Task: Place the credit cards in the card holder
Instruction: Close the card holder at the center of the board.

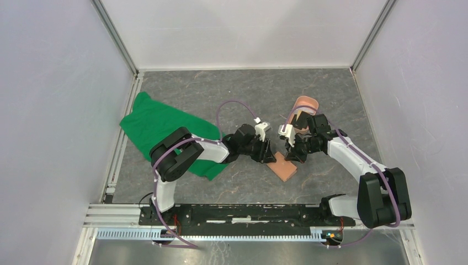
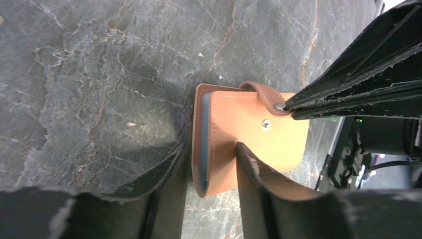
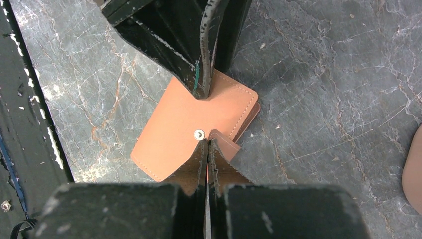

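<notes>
Grey marbled worktop (image 1: 221,94), mid, nearer front edge: tan leather folding card holder (image 2: 249,132), light, floppy. My R claw (image 3: 207,142) clamps its strap tab (image 3: 226,147); L claw (image 2: 213,149) half-open astride its edge, best hold.

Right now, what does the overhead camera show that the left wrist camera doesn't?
Only overhead: the green cloth and the pink tray. Only the left wrist: the blue inner pockets and metal snap of the wallet. Both: the wallet on the grey table, with the right gripper on it.
</notes>
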Controlling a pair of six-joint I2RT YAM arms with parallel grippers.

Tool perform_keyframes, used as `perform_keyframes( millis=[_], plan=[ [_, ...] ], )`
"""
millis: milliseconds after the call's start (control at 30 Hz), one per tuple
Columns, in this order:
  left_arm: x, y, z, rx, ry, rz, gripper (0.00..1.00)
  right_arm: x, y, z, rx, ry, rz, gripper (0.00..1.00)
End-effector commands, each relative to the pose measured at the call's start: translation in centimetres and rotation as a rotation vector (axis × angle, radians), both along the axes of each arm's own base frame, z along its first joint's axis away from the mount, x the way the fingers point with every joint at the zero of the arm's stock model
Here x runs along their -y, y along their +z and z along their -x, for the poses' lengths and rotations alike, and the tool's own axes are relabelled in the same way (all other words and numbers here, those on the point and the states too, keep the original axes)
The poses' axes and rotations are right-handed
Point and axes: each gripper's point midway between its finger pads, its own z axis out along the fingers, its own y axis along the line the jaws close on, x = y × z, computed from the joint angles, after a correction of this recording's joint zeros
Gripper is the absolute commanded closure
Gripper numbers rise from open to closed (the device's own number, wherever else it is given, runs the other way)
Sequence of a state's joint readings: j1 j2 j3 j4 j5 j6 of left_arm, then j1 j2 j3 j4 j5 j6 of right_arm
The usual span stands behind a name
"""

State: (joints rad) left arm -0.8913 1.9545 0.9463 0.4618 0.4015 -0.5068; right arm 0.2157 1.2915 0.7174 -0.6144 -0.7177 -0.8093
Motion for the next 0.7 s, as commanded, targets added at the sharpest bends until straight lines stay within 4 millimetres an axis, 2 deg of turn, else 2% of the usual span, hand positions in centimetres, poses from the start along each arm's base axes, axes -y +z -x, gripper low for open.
perform_keyframes(
  millis=[0,133,233,667],
  plan=[
    [0.0,-0.8,0.0,-0.051,0.019,-0.028,0.61,-0.5,0.3,-0.1,0.015,0.024,-0.030,1.00],
    [-0.4,-1.1,0.0,-0.064,0.062,-0.056,0.88,-0.4,0.1,0.1,0.011,0.032,-0.023,1.00],
    [-0.4,-0.9,0.1,-0.060,0.091,-0.080,0.98,-0.3,-0.1,0.5,0.002,0.044,-0.016,1.00],
    [-0.8,-1.2,-0.2,-0.060,0.207,-0.155,0.98,-0.5,-1.0,2.3,-0.024,0.117,0.021,1.00]
  ],
)
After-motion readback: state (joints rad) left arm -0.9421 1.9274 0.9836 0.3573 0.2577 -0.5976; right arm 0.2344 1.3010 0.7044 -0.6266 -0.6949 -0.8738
